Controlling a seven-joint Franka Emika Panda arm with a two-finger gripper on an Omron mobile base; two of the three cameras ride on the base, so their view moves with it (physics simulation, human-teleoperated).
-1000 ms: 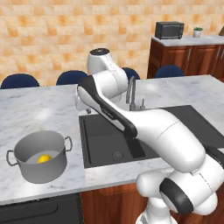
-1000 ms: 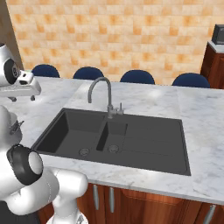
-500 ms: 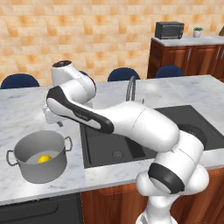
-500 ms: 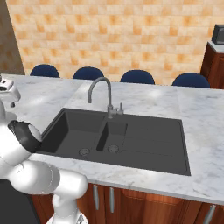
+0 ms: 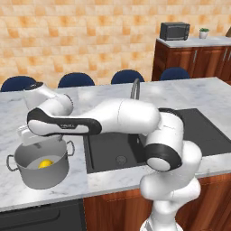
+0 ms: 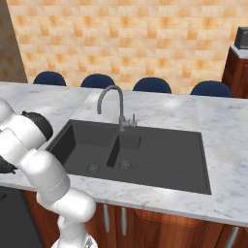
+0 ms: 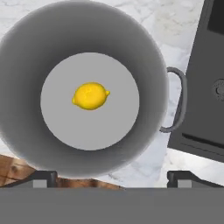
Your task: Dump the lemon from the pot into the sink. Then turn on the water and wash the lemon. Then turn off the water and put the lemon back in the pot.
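The lemon (image 7: 90,96), a small bright yellow oval, lies near the middle of the pale floor of the pot (image 7: 26,57), which stands upright on the marble worktop (image 5: 113,178) just left of the sink (image 6: 160,160). The gripper (image 7: 111,177) hangs above the pot, spread wide and holding nothing. The dump seems not yet begun; next it should descend onto the rim or a loop handle (image 7: 177,100)

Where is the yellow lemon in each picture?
Left base view: the lemon lies inside the pot, at the lower left.
Right base view: the lemon is not in it.
Hand view: the lemon lies on the pot's floor, left of the middle.
Shared landmark: the sink, beside the pot.
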